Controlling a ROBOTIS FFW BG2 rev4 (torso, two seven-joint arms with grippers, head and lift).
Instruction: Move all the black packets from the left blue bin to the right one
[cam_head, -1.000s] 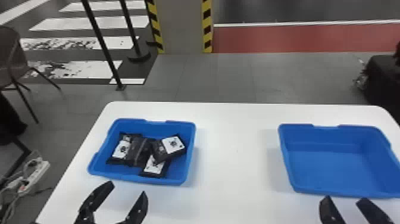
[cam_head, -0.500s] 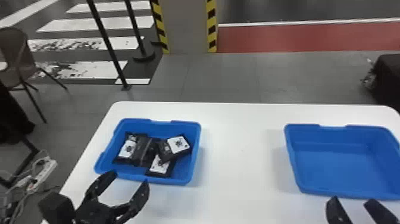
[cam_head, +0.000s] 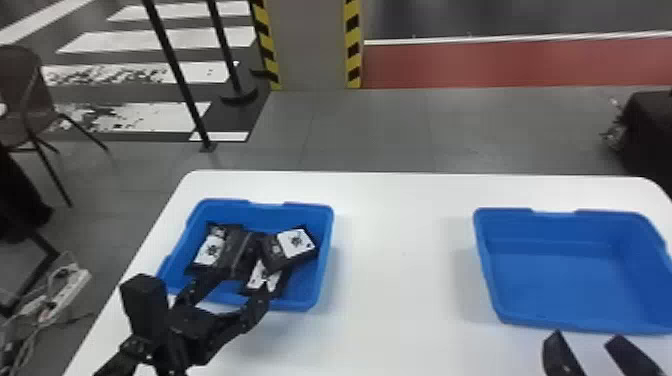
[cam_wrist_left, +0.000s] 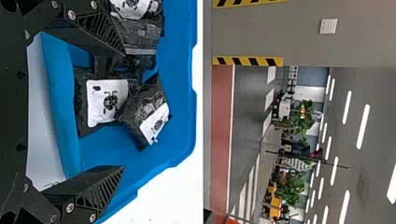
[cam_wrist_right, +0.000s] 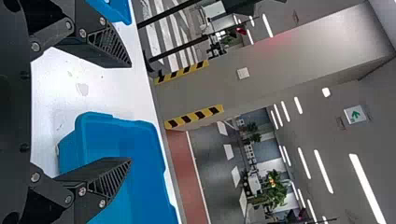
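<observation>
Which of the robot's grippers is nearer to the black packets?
Left. The left gripper hangs at the near edge of the left blue bin, near the black packets; the right gripper is by the right blue bin.

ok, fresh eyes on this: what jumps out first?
Probably the two bright blue bins on the white table, the left bin holding a heap of black packets with white labels, the right bin across from it. Next, the open left gripper at the left bin's near side. Behind the table, the yellow-and-black stripes on the pillar.
</observation>
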